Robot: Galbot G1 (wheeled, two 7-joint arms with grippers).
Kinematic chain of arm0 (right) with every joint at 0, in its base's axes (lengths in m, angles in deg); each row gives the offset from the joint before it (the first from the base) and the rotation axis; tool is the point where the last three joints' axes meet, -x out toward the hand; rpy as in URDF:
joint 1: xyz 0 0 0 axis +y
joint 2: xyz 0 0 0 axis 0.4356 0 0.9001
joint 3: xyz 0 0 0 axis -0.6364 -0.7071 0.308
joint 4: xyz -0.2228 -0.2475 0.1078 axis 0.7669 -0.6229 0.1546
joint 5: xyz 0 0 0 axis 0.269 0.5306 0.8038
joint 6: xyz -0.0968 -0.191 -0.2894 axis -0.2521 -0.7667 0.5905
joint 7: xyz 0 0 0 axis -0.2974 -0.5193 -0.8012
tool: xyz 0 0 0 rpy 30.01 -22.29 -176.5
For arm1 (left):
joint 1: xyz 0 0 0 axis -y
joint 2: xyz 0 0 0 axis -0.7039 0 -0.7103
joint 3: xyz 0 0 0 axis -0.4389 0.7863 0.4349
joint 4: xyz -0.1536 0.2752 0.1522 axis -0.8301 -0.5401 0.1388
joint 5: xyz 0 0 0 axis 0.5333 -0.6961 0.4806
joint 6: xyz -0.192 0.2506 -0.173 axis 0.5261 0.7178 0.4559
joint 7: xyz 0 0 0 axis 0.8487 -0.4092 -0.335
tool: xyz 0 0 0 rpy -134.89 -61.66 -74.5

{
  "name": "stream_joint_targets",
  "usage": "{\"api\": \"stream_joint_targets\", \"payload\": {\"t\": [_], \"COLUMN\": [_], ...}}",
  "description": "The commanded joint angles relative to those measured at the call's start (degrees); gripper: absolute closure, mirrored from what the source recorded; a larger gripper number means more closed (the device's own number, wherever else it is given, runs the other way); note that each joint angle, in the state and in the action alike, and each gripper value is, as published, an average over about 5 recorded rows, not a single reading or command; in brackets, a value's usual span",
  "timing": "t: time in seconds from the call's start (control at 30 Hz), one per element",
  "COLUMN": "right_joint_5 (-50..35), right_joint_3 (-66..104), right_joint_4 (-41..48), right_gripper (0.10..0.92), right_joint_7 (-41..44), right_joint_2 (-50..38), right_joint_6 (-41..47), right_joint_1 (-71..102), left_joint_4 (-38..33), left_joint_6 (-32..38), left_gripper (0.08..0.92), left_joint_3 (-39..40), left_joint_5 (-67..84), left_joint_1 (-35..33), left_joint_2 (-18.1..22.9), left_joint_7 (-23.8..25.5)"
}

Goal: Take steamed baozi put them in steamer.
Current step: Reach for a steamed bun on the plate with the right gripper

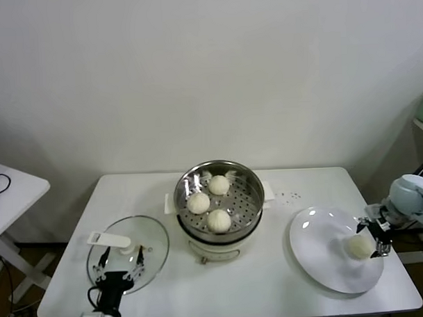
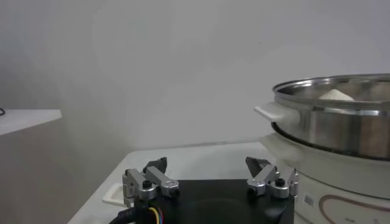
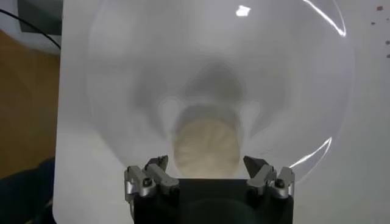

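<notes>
Left side: the left gripper point(image 1: 116, 268) sits parked low over the near-left part of the table point(image 1: 271, 288), above the glass lid point(image 1: 129, 253) lying flat there. Its fingers stand spread wide with nothing between them, confirmed in the left wrist view. No action required of this arm.

Centre: the steamer point(image 1: 219, 200) stands open, its perforated tray holding three steamed baozi point(image 1: 218, 220), spaced apart. There is free tray area toward the right of the group.

Right side: the white plate point(image 1: 316, 256) carries the last bun point(image 1: 358, 246), resting near its right rim. The right gripper point(image 1: 375, 237) is at the bun's outer side, jaws at full spread and holding nothing; in the right wrist view the bun point(image 3: 205, 146) lies centred just ahead of the two fingertips point(image 3: 157, 165).

Assessment: three of four buns are placed; the step in hand is picking up the fourth. To do it well, the gripper should advance until the fingers straddle the widest part of the dome, staying just clear of the plate surface. Closing should be gentle, since soft dough will likely dent or slip under a hard pinch. A straight lift before travelling toward the steamer avoids dragging the bun across the plate
</notes>
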State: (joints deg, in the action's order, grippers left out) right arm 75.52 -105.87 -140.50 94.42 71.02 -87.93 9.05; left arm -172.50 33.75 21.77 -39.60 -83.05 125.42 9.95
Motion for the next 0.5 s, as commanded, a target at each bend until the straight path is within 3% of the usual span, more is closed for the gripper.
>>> {"api": "stream_joint_targets", "payload": {"t": [0.03,0.5], "right_joint_5": [2.2,1.8], "right_joint_3": [0.9,2.1], "right_joint_4": [1.1,1.4], "right_gripper": [0.203,0.224], "right_joint_7": [0.0,-0.1], "right_joint_2": [1.0,1.4], "right_joint_6": [-0.5,-0.2], "right_joint_1": [1.7,2.5], "left_joint_4": [0.4,0.7], "left_joint_6": [0.0,-0.2], "left_gripper": [0.177,0.177], "left_joint_3": [0.0,0.0], "left_joint_5": [0.0,0.1], "left_joint_1": [0.3,0.4], "left_joint_2": [0.0,0.0], "left_joint_7": [0.0,0.0]}}
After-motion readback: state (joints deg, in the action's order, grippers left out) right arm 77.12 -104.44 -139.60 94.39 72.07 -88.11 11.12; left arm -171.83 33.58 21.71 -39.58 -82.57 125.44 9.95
